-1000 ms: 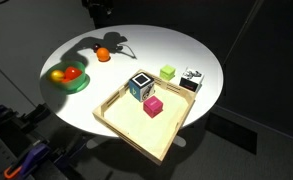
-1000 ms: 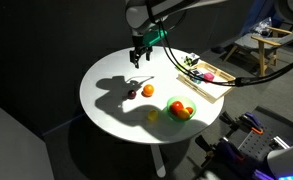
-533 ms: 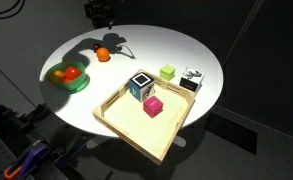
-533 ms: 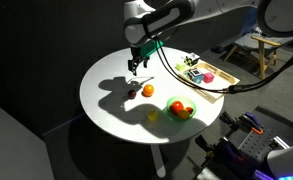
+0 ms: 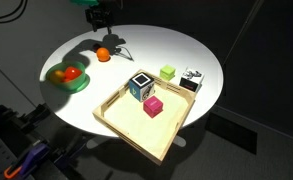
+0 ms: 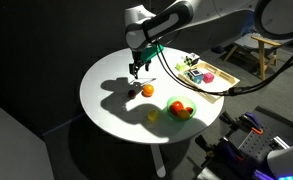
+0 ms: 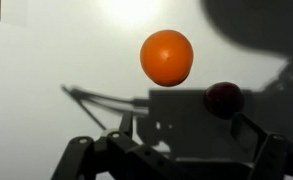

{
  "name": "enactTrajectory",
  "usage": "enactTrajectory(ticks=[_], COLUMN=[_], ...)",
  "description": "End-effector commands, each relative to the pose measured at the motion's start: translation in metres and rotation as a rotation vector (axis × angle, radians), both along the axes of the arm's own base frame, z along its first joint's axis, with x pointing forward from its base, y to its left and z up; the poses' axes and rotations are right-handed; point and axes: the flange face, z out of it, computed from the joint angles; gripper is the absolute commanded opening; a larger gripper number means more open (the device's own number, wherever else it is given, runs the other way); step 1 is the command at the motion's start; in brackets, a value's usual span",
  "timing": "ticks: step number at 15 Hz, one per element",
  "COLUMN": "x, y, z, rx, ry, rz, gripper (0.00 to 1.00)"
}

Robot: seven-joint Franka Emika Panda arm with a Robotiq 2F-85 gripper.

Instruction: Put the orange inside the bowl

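The orange (image 5: pixel 103 55) rests loose on the round white table (image 5: pixel 176 50). The green bowl (image 5: pixel 71 79) is near it, at about 8 o'clock in that exterior view, and already holds a red fruit (image 5: pixel 73 72) and a yellow fruit (image 5: pixel 58 74). The gripper (image 6: pixel 134 70) hangs above the table close to the orange, at about 11 o'clock of it in an exterior view. In the wrist view the orange lies at 12 o'clock, ahead of the fingers, which are spread wide with nothing between them.

The ball is round, so a finger landing off-centre would likely send it rolling across the table. The bowl is shallow and crowded. Released from too high, the orange could bounce off the other fruit and over the rim.

No writing can be read. The patterned cube (image 5: pixel 140 85) in the wooden tray (image 5: pixel 136 135) carries black-and-white markings, possibly print, but they are too small to tell.
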Motion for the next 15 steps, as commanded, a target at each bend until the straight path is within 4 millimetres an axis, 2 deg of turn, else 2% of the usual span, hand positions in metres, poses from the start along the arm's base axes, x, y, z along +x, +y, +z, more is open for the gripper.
enactTrajectory(ticks=[1, 4, 5, 15], x=[-0.012, -0.016, -0.007, -0.007], y=[0.000, 0.000, 0.001, 0.002], z=[0.007, 0.008, -0.004, -0.008], rx=[-0.032, -0.044, -0.018, -0.020], ry=[0.022, 0.030, 0.022, 0.027], rz=[-0.058, -0.075, -0.050, -0.050], gripper=[1.00, 1.00, 1.00, 1.00])
